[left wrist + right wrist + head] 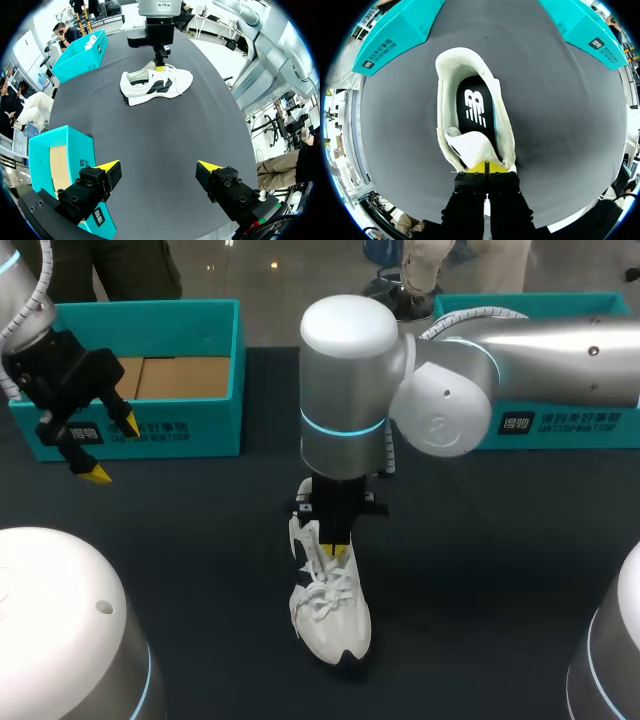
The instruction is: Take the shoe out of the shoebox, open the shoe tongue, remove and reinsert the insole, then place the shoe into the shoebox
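Shoe (330, 620): white low trainer standing upright on its sole in the middle of the table (200, 540), out of the box, toe toward the near edge. Upper is smooth and white with a padded collar. The left wrist view shows black panels on the side. Laces (322, 590) are white, loose and looped. A dark patch of outsole shows at the toe.

Seen from above, the opening is a long oval. The insole (475, 107) lies flat inside, black with a white mark. The tongue (470, 147), white and soft, curls down into the front of the opening.

Right gripper (485, 167): fingers drawn together, yellow tips meeting at the tongue's forward end, over the laces. Cannot tell if fabric is pinched between them. The arm comes in from the right, past the middle, wrist pointing straight down over the shoe.

Left gripper (159, 167): fingers spread wide, nothing between them. It hangs tilted above the table's left side, just in front of the shoebox (180, 425), well apart from the shoe.

Shoebox: teal card, open-topped, with brown cardboard (180, 378) lining the floor. A second teal box (580, 425) stands at the far right, behind the right arm. Table surface is dark and matte.
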`<state>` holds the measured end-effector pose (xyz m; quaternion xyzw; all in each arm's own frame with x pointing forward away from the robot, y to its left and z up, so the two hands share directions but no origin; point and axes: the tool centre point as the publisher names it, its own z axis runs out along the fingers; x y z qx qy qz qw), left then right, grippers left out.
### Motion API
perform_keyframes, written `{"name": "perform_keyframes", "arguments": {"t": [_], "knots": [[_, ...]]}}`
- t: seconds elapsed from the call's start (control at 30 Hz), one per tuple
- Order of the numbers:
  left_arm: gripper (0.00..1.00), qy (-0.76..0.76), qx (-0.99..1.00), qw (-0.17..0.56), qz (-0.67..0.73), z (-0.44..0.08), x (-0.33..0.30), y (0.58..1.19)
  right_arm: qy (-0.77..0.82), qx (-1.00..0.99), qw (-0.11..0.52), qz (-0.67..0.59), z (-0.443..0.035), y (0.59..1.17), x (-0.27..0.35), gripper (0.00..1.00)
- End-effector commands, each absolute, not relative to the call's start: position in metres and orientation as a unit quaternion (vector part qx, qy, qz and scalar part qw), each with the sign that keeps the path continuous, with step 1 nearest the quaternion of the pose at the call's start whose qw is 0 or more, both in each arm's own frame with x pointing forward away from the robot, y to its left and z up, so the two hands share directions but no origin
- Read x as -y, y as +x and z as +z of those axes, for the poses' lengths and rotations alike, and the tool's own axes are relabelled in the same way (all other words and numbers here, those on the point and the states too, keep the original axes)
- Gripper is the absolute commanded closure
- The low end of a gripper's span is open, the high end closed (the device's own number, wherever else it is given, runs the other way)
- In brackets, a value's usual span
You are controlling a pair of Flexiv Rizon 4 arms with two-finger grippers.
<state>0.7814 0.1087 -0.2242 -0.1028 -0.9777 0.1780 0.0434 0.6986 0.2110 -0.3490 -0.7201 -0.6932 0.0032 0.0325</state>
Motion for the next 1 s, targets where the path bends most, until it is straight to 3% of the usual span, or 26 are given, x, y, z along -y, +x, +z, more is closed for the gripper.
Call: {"name": "perform_keyframes", "arguments": {"t": [0.03, 0.73, 1.0], "knots": [[0.00, -0.103, 0.978, 0.043, 0.177, -0.224, -0.109, 0.781, -0.719, 0.694, 0.035, 0.003, -0.352, 0.699, -0.212, 1.00], [0.00, -0.103, 0.978, 0.043, 0.177, -0.224, -0.109, 0.781, -0.699, 0.715, 0.008, -0.024, -0.305, 0.699, -0.211, 1.00], [0.00, -0.103, 0.978, 0.043, 0.177, -0.224, -0.109, 0.781, -0.520, 0.851, 0.002, -0.078, -0.295, 0.727, -0.214, 1.00]]}}
